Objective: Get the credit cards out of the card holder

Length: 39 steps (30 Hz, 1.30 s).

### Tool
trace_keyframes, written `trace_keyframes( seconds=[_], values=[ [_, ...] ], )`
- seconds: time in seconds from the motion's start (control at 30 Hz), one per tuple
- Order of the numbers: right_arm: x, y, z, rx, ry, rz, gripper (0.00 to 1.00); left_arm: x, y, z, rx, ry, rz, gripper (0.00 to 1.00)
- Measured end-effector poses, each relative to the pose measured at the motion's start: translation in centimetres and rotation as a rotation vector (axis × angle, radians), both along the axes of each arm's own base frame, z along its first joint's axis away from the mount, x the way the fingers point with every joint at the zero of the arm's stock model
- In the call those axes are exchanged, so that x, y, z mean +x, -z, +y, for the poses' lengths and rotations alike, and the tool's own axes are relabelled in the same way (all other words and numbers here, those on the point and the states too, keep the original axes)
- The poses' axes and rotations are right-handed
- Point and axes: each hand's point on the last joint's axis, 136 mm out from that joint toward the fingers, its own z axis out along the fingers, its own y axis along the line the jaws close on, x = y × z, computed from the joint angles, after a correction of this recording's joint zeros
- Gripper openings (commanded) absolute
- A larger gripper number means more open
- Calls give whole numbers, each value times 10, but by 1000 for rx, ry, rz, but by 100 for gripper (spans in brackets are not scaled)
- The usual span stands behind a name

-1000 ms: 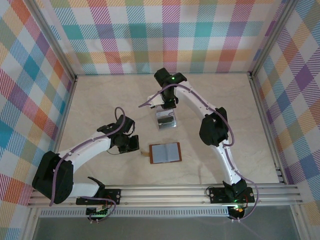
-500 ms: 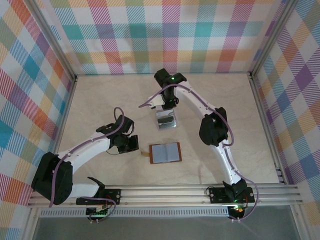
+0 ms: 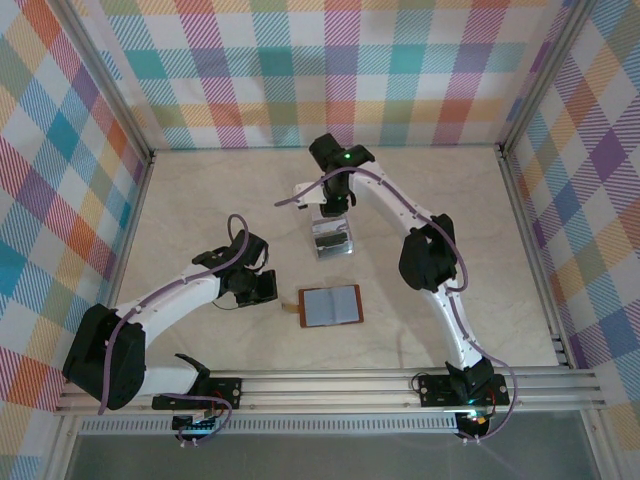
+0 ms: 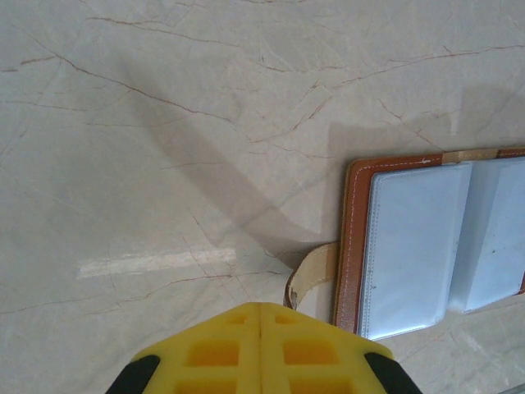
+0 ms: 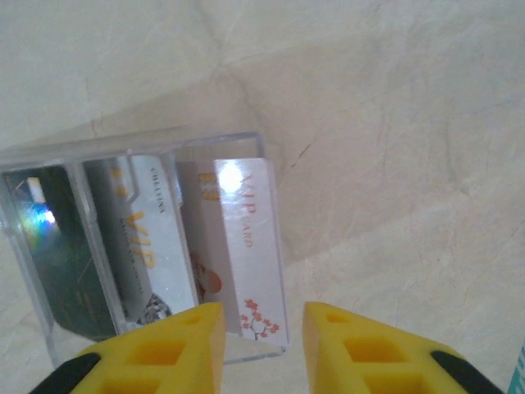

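1. My right gripper (image 5: 262, 322) has just let go. Its yellow fingers were together a second ago and now stand partly apart, with nothing between them.
2. Directly under that gap, in the lower middle of the right wrist frame, a pale card (image 5: 244, 238) with a flower print sits in the right-hand slot of a clear tray (image 5: 217, 139). I judge this is the one I just dropped in.
3. The next slot to the left holds a second pale card (image 5: 143, 238), and the far-left slot holds a dark card (image 5: 53, 254). That makes three out of the holder.
4. In the overhead frame the tray sits upper centre, just below the right gripper. Neither has shifted noticeably over the last second.
5. My left gripper (image 4: 261, 328) is closed on nothing at the bottom of its wrist frame, its tips just short of the side tab (image 4: 316, 269).
6. The card holder (image 4: 354, 238) lies open at the right edge of that frame and in the centre of the overhead frame. It is in the same spot on the table (image 3: 200, 200) as before, well apart from the tray.
7. Its blue-grey sleeves look empty, though from this angle I can't rule out a card tucked inside. If they are empty, the task is as good as finished; otherwise the right arm has to go back for more.
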Motion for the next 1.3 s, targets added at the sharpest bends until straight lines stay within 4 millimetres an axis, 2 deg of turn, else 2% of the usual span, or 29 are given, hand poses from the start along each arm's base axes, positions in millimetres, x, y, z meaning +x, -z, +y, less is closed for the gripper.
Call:
trace_keyframes(
  seconds=[0.1, 0.2, 0.3, 0.33, 0.4, 0.43, 0.57, 0.7, 0.8, 1.0, 1.07, 1.13, 1.3],
  values=[
    [8, -5, 0, 94, 122, 29, 45, 2, 1, 3, 16, -7, -9, 21],
    [6, -9, -10, 180, 250, 57, 58, 5, -1, 8, 45, -10, -37, 46],
    [-7, -17, -28, 250, 369, 64, 81, 12, -9, 15, 82, -13, -91, 69],
    [-13, -21, -34, 277, 408, 63, 99, 15, -13, 18, 97, -15, -112, 75],
    [-22, -27, -41, 327, 467, 55, 100, 22, -20, 21, 121, -19, -149, 98],
    [-27, -31, -43, 355, 491, 51, 100, 25, -23, 23, 135, -18, -168, 100],
    [-44, -33, -53, 436, 577, 45, 100, 39, -31, 32, 189, -34, -232, 100],
    [-64, -15, -76, 476, 694, 54, 100, 55, -37, 49, 280, -53, -297, 100],
    [-77, 2, -105, 499, 814, 56, 100, 70, -42, 70, 368, -84, -348, 100],
    [-85, 27, -188, 596, 1107, -63, 100, 106, -55, 133, 575, -238, -482, 100],
    [-84, 36, -216, 630, 1188, -136, 100, 115, -52, 149, 631, -265, -515, 100],
    [-84, 44, -231, 655, 1228, -191, 100, 123, -44, 160, 648, -279, -531, 100],
    [-81, 54, -249, 732, 1238, -291, 100, 134, -11, 180, 591, -314, -603, 100]
  ],
)
